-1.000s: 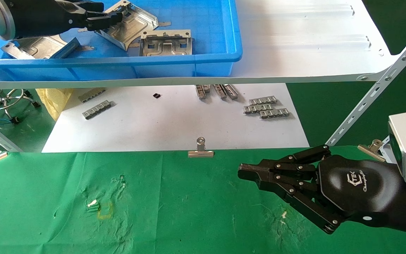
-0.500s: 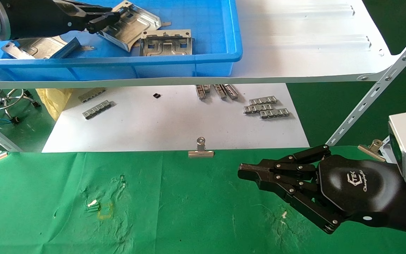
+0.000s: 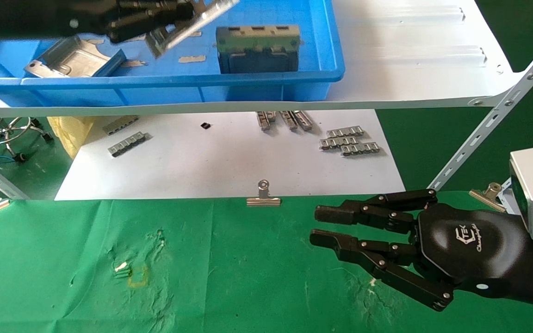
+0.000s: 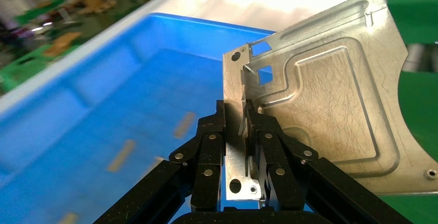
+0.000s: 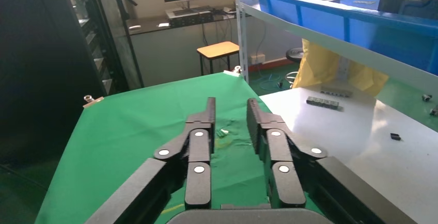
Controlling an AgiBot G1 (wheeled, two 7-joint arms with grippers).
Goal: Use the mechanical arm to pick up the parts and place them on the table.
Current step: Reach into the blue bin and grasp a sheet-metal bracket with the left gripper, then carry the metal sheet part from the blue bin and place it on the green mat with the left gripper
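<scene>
Left claw (image 4: 247, 131), pinched on a bracket (image 4: 330, 100), has been raised out of the blue bin (image 3: 266, 78), which got dragged rightward; right claw (image 3: 326, 226) has spread open over the green table (image 3: 225, 277) — pickup judged done, placing remains.

The bin (image 3: 266, 78) sits on the shelf board (image 3: 410, 55) at far left, with two parts (image 3: 70, 60) (image 3: 257, 48) inside. Below lies the sheet (image 3: 225, 162), bearing strips (image 3: 349, 141). Nearest spreads the table (image 3: 201, 277), a clip (image 3: 263, 196) seemingly on its far edge.
</scene>
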